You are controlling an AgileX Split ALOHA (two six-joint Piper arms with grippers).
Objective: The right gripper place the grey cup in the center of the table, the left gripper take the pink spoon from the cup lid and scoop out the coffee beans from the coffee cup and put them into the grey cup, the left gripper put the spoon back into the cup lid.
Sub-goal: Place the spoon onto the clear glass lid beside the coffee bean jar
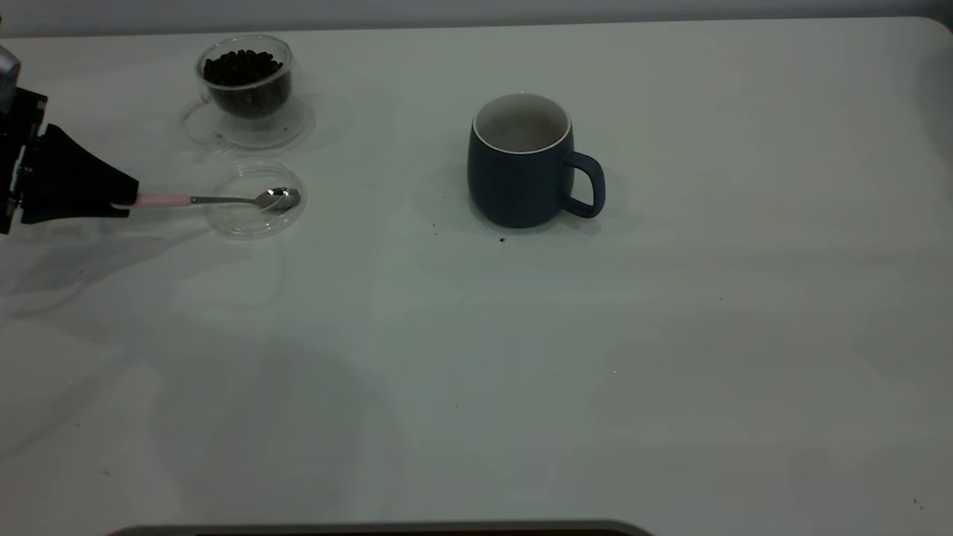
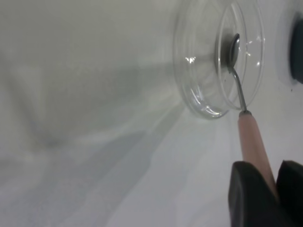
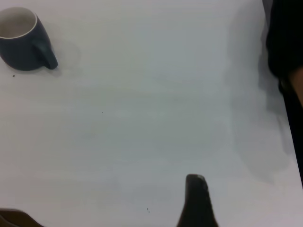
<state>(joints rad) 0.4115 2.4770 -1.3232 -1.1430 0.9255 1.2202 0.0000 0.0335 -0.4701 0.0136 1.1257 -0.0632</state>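
My left gripper (image 1: 123, 201) is at the far left of the white table (image 1: 521, 372), shut on the pale pink handle of the pink spoon (image 1: 223, 199). The spoon's metal bowl lies in the clear cup lid (image 1: 257, 223). The left wrist view shows the fingers (image 2: 246, 189) pinching only the spoon (image 2: 251, 137), not the lid (image 2: 199, 94). Behind the lid stands the glass coffee cup (image 1: 246, 138) filled with coffee beans (image 1: 242, 67). The grey cup (image 1: 514, 186) stands upright at the table's middle, handle to the right, also in the right wrist view (image 3: 21, 52). Of my right gripper only one finger (image 3: 195, 198) shows, far from the cup.
A few dark specks (image 1: 502, 240) lie in front of the grey cup. A dark shape (image 3: 284, 47) stands past the table's edge in the right wrist view. A dark strip (image 1: 372, 530) runs along the table's front edge.
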